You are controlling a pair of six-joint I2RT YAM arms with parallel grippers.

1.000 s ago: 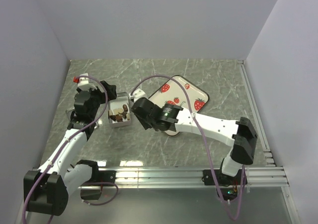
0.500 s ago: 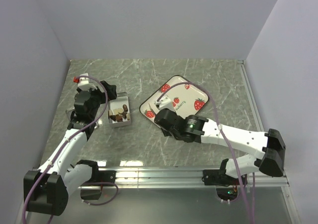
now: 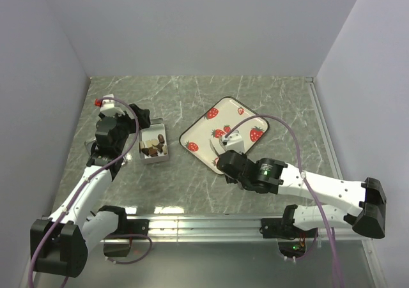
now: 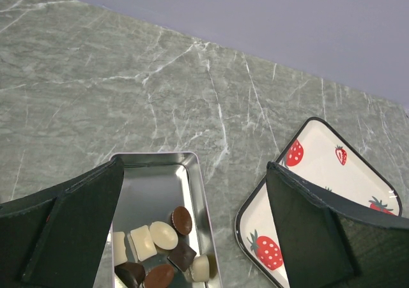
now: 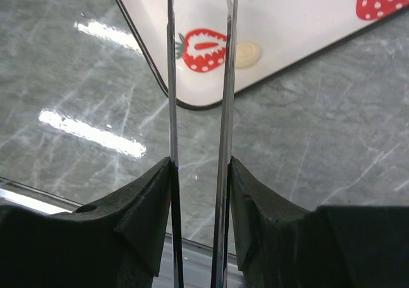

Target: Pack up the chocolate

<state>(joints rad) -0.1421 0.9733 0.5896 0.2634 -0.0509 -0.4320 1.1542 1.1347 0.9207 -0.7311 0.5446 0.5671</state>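
Top external view has the left arm [image 3: 96,179] beside the tin [image 4: 150,173] on the table [image 4: 128,77]. Its jaws stand fully wide, one on each side of the tin, and hold nothing. Most of the chocolate [image 4: 163,235], dark and cream pieces, lies in the near end of the tin.

To the right is the tray [image 4: 332,173]. One cream piece [image 5: 247,54] lies on it near the rim, just beside a printed strawberry [image 5: 204,48]. The right arm [image 3: 307,186] points its thin jaws at this corner. They are only a little apart and empty, and the piece sits just outside the right blade.

I judge the step is fetching this last piece. The next move calls for a small shift right, going down, a soft closing, then carrying it to the tin.

Dark lettering near the tray's middle in the right wrist view is cut off and I cannot read it.
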